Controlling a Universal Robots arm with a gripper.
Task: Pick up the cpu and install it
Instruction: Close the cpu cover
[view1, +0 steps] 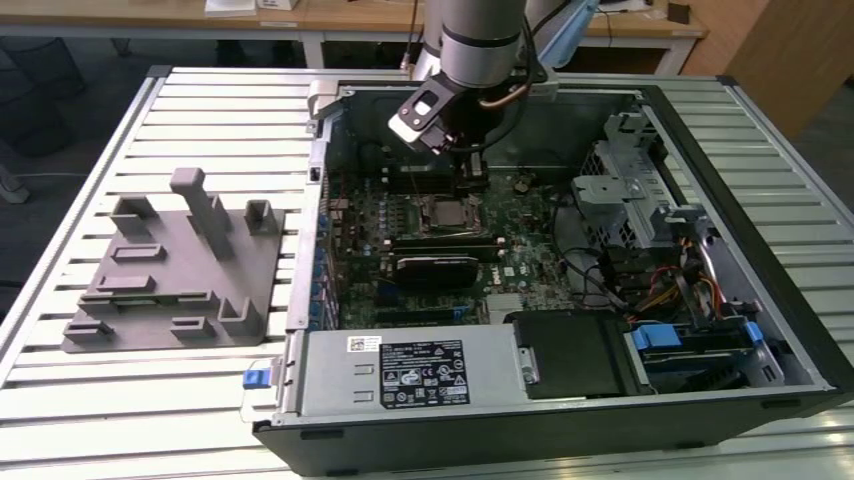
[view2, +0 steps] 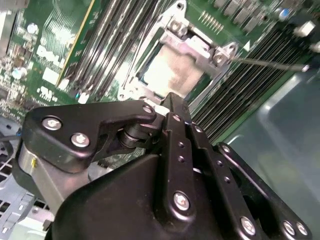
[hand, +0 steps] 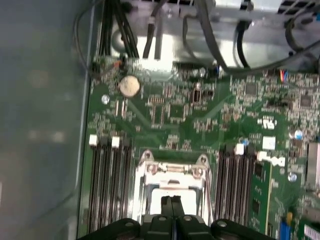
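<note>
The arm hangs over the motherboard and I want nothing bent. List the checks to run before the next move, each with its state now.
1. The cpu lies flat inside the socket frame: ok.
2. The gripper is shut with nothing between its fingers: ok.
3. The gripper tips are apart from the cpu's top: cannot tell.
4. The socket lever is latched down: cannot tell.
5. The gripper is lined up over the socket frame, between the memory slots: ok.
</note>
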